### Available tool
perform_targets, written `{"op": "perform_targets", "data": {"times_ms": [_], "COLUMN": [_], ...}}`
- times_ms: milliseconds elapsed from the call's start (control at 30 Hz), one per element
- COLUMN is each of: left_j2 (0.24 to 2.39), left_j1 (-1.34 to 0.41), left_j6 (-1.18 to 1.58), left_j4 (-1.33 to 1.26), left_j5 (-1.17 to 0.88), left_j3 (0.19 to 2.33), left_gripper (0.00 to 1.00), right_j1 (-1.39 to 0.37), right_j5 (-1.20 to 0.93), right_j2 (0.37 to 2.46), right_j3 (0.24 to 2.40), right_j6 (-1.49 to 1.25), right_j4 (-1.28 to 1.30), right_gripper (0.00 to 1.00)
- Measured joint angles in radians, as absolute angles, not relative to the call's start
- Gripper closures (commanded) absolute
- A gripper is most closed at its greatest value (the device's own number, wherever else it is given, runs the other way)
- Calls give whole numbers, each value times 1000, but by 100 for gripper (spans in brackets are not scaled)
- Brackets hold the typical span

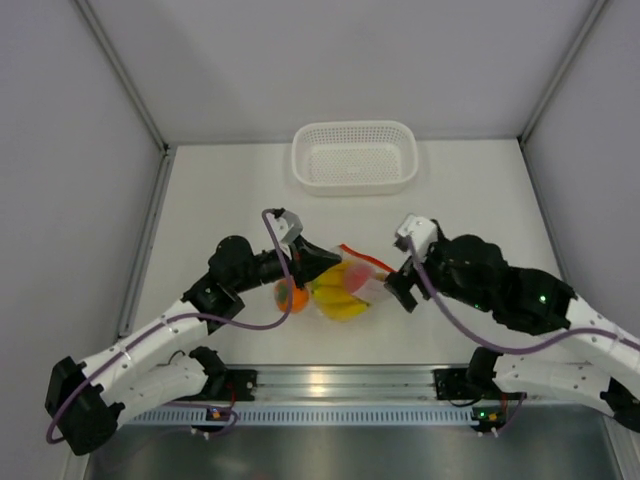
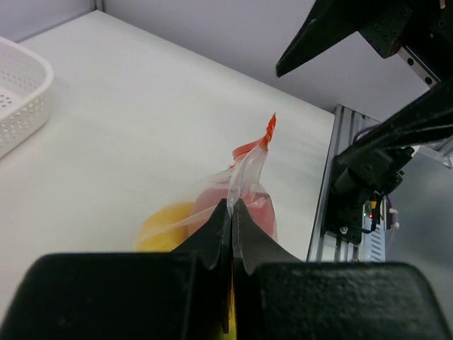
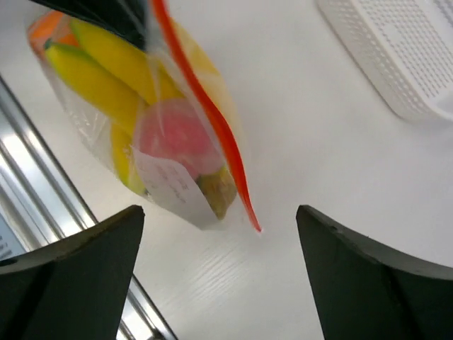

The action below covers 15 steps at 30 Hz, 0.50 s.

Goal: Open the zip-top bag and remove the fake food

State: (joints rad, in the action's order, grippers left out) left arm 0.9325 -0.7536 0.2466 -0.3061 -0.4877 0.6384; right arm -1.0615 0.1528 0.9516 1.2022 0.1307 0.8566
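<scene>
Bag (image 3: 177, 134) is clamped by left pincer (image 2: 231, 207); right pincer (image 3: 218, 216) gapes just beside it.

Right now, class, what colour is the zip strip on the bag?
Orange-red zip strip, clearest in the right wrist view.

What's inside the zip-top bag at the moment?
Seen through the zip-top bag: yellow bananas, a pink peach, an orange fruit. The left pincer, shut on the plastic, covers part; anything behind the fruit is hidden.

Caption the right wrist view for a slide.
Open right gripper faces the clear, crinkly zip-top bag with orange-red zip strip, yellow plastic bananas and a pink peach inside.
</scene>
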Motion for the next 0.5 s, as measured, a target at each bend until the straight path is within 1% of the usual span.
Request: {"op": "perform_targets", "data": {"times_ms": [33, 67, 133, 200, 267, 367, 500], "left_j2": [915, 905, 887, 884, 883, 881, 877], "left_j1": [-754, -754, -754, -754, -754, -754, -754], "left_j6": [252, 255, 260, 262, 268, 291, 338], "left_j4": [-300, -291, -257, -229, -197, -164, -131], "left_j5": [-471, -460, -440, -416, -380, -320, -237], "left_j3": [640, 642, 664, 699, 744, 805, 875], "left_gripper": [100, 100, 100, 100, 100, 100, 100], "right_j1": [-1062, -1061, -1059, -1058, -1057, -1057, -1056], "right_j5": [207, 244, 319, 373, 429, 511, 632], "right_j2": [861, 791, 629, 530, 476, 413, 374], "right_j3": [1134, 1081, 967, 889, 816, 688, 590], "right_j6": [89, 59, -22, -93, -175, -279, -412], "right_j4": [808, 769, 682, 626, 558, 458, 418], "right_gripper": [2, 1, 2, 5, 5, 3, 2]}}
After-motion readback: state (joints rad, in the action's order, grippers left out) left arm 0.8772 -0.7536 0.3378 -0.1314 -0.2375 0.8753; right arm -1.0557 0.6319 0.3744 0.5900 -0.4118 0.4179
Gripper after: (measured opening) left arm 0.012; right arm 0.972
